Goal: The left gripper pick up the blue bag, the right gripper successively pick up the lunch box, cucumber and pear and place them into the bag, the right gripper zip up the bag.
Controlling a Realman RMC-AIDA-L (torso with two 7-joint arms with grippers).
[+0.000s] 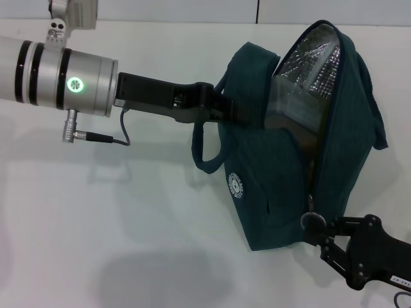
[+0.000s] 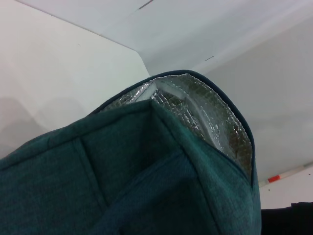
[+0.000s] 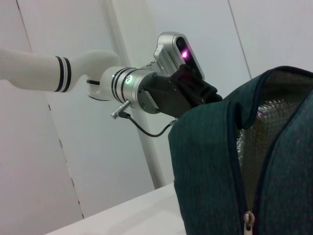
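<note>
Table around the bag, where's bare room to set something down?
Bare table spreads in front of the left arm, beside the bag. It is crowded at the bag: left pincer on its left side, right pincer at the zipper's lower end.

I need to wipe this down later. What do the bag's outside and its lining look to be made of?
The blue bag outside looks like matte woven fabric with a heathered weave. Its lining looks like quilted silver foil: shiny, with a dimpled grid.
</note>
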